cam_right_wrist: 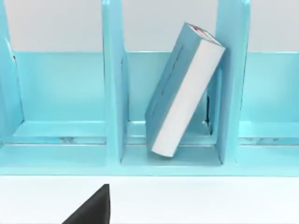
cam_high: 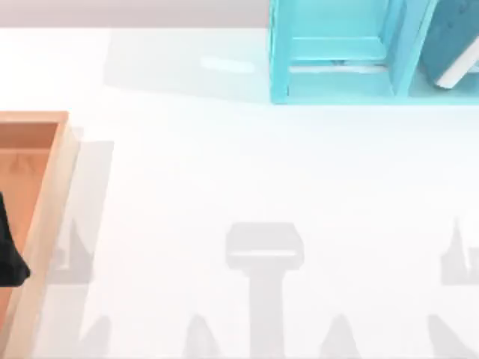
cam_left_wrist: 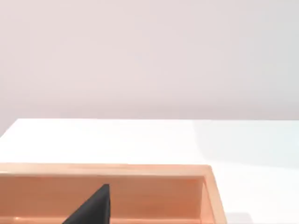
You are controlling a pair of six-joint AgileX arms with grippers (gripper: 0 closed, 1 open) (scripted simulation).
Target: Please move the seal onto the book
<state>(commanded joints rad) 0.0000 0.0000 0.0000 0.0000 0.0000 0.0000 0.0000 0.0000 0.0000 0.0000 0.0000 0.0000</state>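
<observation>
The book (cam_right_wrist: 184,91) stood inside the light-blue shelf unit (cam_right_wrist: 113,93) at the far right of the table (cam_high: 239,187), in a middle compartment between two upright dividers. It was tilted rather than upright: its long axis ran from its lower end, resting on the compartment floor near the divider on one side, up to its top corner, which leaned against the divider on the other side. The teal cover faced one way and the white page edges faced outward toward the right wrist camera. A small red mark sat on the top end by the spine, too small to read as writing. In the top view the book (cam_high: 456,41) appeared at the right edge, slanted inside the shelf unit (cam_high: 337,52).

A wooden tray (cam_high: 45,217) lay at the left edge of the table, well apart from the shelf. A dark part of the left arm (cam_high: 9,250) sat over the tray's inner floor; in the left wrist view a black finger (cam_left_wrist: 93,207) showed before the tray's wall (cam_left_wrist: 112,170). Whether those jaws stood apart or together could not be told.

In the right wrist view a black finger (cam_right_wrist: 93,207) showed over the white table in front of the shelf; the state of those jaws could not be told either.
</observation>
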